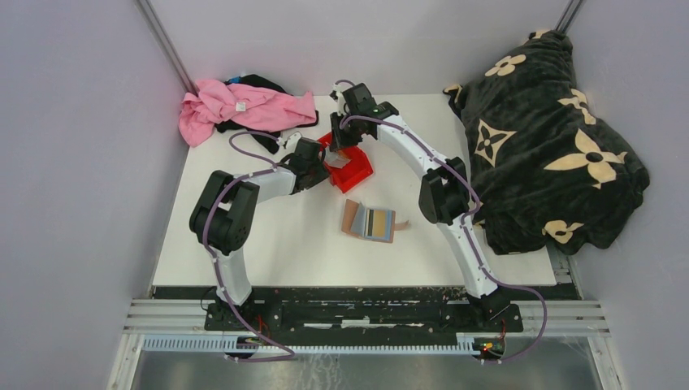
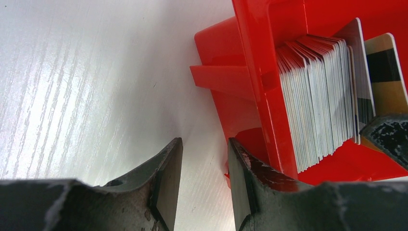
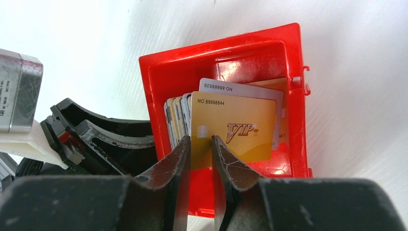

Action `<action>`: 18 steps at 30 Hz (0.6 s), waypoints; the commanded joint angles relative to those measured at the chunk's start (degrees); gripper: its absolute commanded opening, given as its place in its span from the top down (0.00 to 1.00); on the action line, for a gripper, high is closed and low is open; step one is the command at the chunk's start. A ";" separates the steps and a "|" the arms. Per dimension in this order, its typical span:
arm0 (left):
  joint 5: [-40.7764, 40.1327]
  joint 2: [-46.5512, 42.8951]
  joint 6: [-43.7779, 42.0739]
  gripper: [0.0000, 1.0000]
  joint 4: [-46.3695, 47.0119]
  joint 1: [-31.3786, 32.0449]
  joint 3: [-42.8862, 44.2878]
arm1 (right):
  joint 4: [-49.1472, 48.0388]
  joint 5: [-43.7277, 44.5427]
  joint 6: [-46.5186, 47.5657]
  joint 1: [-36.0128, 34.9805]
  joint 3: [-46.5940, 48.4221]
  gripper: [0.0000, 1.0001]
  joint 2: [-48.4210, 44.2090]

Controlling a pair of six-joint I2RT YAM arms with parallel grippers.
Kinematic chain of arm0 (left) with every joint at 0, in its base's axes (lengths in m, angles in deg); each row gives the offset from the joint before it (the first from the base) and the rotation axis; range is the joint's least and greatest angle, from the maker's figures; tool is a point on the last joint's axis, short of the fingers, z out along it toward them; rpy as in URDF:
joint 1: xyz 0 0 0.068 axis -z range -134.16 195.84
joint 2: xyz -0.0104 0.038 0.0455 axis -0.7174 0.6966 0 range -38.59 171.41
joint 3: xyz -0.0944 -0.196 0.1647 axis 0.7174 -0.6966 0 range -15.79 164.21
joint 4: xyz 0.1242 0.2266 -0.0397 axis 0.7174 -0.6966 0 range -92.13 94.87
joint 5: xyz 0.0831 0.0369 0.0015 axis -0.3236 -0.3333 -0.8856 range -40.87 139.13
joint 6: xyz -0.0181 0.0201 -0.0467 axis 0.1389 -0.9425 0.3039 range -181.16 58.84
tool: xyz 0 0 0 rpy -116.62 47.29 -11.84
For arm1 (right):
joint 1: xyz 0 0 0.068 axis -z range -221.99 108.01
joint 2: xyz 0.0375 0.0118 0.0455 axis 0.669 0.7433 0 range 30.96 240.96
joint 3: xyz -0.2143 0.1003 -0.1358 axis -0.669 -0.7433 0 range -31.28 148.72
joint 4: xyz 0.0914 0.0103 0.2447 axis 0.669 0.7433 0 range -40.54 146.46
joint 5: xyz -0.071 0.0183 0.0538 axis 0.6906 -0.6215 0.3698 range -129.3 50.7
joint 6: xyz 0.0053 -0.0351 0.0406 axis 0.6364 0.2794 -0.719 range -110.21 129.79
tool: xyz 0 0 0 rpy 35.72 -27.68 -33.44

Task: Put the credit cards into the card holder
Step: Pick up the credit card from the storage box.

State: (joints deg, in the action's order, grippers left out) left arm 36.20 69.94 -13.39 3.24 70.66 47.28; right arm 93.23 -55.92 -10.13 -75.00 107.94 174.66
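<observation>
A red bin point(image 1: 356, 172) near the middle back of the table holds a stack of credit cards point(image 2: 317, 96), mostly grey-white. A gold VIP card point(image 3: 240, 127) leans at the front of the stack, a grey card behind it. My right gripper point(image 3: 200, 139) hangs over the bin point(image 3: 159, 86); its jaws stand a narrow gap apart with their tips at the gold card's lower left face, nothing clamped between them. My left gripper point(image 2: 205, 142) is open and empty, low beside the bin's outer wall point(image 2: 240, 110). The tan card holder point(image 1: 351, 218) lies open nearer the front, with a few cards in it.
A pink cloth point(image 1: 244, 107) over dark fabric lies at the back left. A large dark blanket with cream flowers point(image 1: 544, 138) covers the right side. The left arm's black gripper body point(image 3: 96, 139) sits close against the bin's left side.
</observation>
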 commanded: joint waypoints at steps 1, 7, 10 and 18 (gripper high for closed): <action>0.54 -0.40 -1.06 0.53 2.42 0.09 0.67 | -0.22 -3.23 -1.33 -2.11 -0.57 0.75 -4.90; 0.61 -0.59 -1.01 0.53 2.50 0.14 0.57 | 0.15 -2.21 -0.88 -2.09 -0.99 0.78 -6.26; 0.62 -0.77 -1.10 0.53 2.47 0.12 0.48 | 0.31 -1.27 -0.41 -2.08 -1.76 0.80 -7.05; -0.11 -1.75 -1.06 0.52 1.75 0.12 0.15 | 1.19 6.23 2.22 -2.09 -4.38 0.99 -9.45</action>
State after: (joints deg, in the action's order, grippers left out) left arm 36.18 69.94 -13.39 3.24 70.66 47.26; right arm 93.63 -53.24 -9.35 -76.14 104.92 169.83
